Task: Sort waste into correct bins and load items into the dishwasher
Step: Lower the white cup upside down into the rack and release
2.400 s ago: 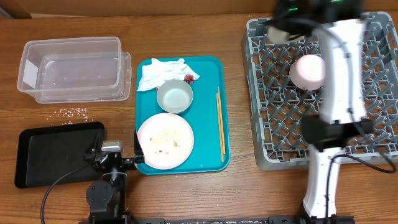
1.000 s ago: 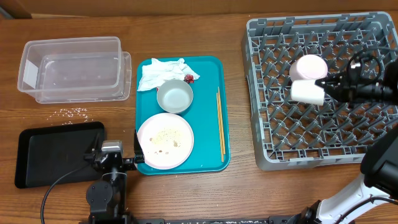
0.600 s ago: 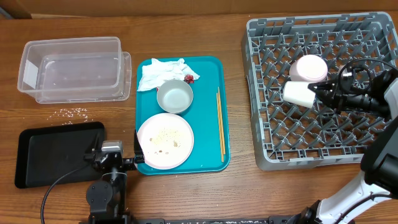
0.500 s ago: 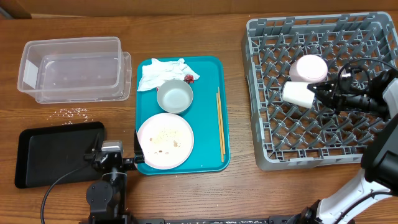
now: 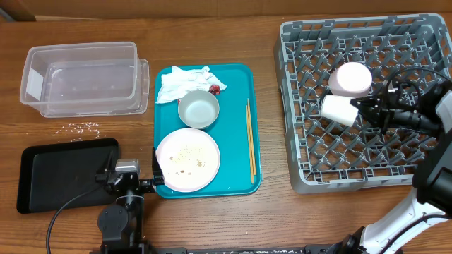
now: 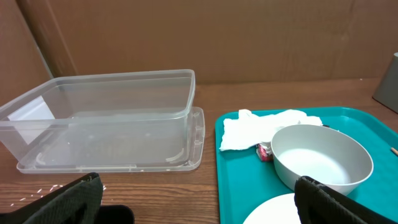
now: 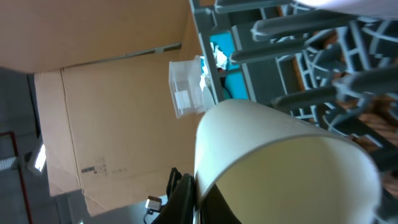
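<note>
My right gripper (image 5: 361, 113) is shut on the rim of a white cup (image 5: 337, 109), held on its side low over the grey dish rack (image 5: 289, 141), just below a pink cup (image 5: 351, 79) in the rack. In the right wrist view the white cup (image 7: 280, 168) fills the lower middle of the frame with rack tines (image 7: 298, 56) behind it. The teal tray (image 5: 240, 176) holds a white plate (image 5: 187, 160), a grey bowl (image 5: 198, 110), chopsticks (image 5: 249, 141) and a crumpled napkin (image 5: 183, 81). My left gripper (image 6: 199, 208) is open and empty at the tray's near left edge.
A clear plastic bin (image 5: 78, 77) stands at the back left and a black tray (image 5: 63, 173) at the front left. In the left wrist view the clear plastic bin (image 6: 106, 106), the napkin (image 6: 261, 127) and the bowl (image 6: 320, 158) lie ahead.
My right arm swung down from over the rack and brought the white cup low beside the pink cup, then shifted it slightly left. The left arm has not moved.
</note>
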Robot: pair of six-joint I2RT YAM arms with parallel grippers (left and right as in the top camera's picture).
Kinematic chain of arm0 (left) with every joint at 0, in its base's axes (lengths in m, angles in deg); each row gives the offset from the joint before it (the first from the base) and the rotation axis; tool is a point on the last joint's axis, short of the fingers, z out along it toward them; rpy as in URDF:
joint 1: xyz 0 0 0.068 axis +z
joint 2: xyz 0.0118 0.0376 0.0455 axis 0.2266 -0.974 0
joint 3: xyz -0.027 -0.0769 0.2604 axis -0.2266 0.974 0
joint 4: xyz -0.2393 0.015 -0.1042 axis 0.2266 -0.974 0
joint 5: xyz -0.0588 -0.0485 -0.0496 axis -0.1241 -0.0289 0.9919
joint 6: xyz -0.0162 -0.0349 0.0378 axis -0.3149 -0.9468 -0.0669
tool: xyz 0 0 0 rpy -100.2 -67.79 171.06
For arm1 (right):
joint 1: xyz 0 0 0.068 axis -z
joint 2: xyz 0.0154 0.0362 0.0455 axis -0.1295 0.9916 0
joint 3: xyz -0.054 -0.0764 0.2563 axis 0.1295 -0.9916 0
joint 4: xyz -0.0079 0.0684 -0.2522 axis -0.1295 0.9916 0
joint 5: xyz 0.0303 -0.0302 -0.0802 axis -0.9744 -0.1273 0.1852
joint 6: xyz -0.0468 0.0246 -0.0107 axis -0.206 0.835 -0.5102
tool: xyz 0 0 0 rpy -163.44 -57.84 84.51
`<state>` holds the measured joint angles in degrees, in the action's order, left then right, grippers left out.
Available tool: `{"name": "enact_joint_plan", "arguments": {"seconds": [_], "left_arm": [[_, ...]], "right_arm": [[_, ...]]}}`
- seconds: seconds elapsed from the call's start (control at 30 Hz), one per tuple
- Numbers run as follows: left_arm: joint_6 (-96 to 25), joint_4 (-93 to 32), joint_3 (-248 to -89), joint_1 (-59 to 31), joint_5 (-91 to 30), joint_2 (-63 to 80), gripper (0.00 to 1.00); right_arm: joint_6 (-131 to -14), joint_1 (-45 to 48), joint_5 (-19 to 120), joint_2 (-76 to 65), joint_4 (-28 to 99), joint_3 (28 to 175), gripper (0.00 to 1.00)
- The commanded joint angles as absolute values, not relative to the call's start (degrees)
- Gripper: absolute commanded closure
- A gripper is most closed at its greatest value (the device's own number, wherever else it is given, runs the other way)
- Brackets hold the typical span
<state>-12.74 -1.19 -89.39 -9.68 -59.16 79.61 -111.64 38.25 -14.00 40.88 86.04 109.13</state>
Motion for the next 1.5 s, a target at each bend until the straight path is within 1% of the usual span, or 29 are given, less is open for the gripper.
{"name": "enact_joint_plan", "arguments": {"seconds": [0.0, 0.07, 0.23, 0.33, 0.47, 0.57, 0.63, 0.83, 0.97, 1.03, 1.13, 1.23, 1.3, 1.4, 1.47], "left_arm": [[-13.5, -1.1, -89.2, -9.4, -58.5, 80.2, 0.00], [-13.5, -1.1, -89.2, -9.4, -58.5, 80.2, 0.00], [-13.5, -1.1, -89.2, -9.4, -58.5, 80.2, 0.00], [-13.5, -1.1, -89.2, -9.4, -58.5, 80.2, 0.00], [-13.5, -1.1, -89.2, -9.4, -58.5, 80.2, 0.00], [-13.5, -1.1, -89.2, -9.4, -58.5, 80.2, 0.00], [-13.5, -1.1, -89.2, -9.4, -58.5, 80.2, 0.00], [-13.5, -1.1, -89.2, -9.4, -58.5, 80.2, 0.00], [-13.5, -1.1, -89.2, -9.4, -58.5, 80.2, 0.00], [-13.5, -1.1, -89.2, -9.4, -58.5, 80.2, 0.00], [-13.5, -1.1, -89.2, -9.4, -58.5, 80.2, 0.00], [-13.5, -1.1, -89.2, -9.4, -58.5, 80.2, 0.00], [-13.5, -1.1, -89.2, -9.4, -58.5, 80.2, 0.00], [-13.5, -1.1, -89.2, -9.4, -58.5, 80.2, 0.00], [-13.5, -1.1, -89.2, -9.4, -58.5, 80.2, 0.00]], "right_arm": [[-111.7, 40.3, -6.6, 41.6, 86.1, 109.2, 0.90], [-111.7, 40.7, -2.9, 41.6, 87.2, 110.4, 0.84], [-109.9, 40.7, 1.2, 40.9, 91.1, 115.7, 0.81], [-103.6, 40.7, 5.4, 39.6, 90.9, 120.1, 0.80], [-90.2, 40.7, 21.3, 37.0, 90.6, 127.6, 0.79], [-87.2, 40.0, 26.0, 34.8, 90.6, 129.7, 0.77], [-87.2, 39.1, 26.1, 33.1, 90.6, 129.8, 0.75], [-87.2, 31.8, 28.2, 31.6, 90.3, 129.7, 0.73], [-87.2, 24.5, 30.8, 31.6, 87.6, 129.4, 0.73], [-85.1, 20.5, 34.8, 31.6, 85.3, 129.0, 0.73], [-78.5, 16.1, 44.3, 31.7, 82.3, 127.9, 0.74], [-74.1, 13.1, 51.4, 31.7, 80.2, 126.0, 0.85], [-72.5, 12.6, 53.6, 31.7, 80.4, 124.9, 0.90], [-71.3, 12.9, 53.8, 31.7, 80.2, 123.8, 0.92], [-71.3, 13.0, 53.8, 31.7, 80.0, 123.1, 0.96]]}}
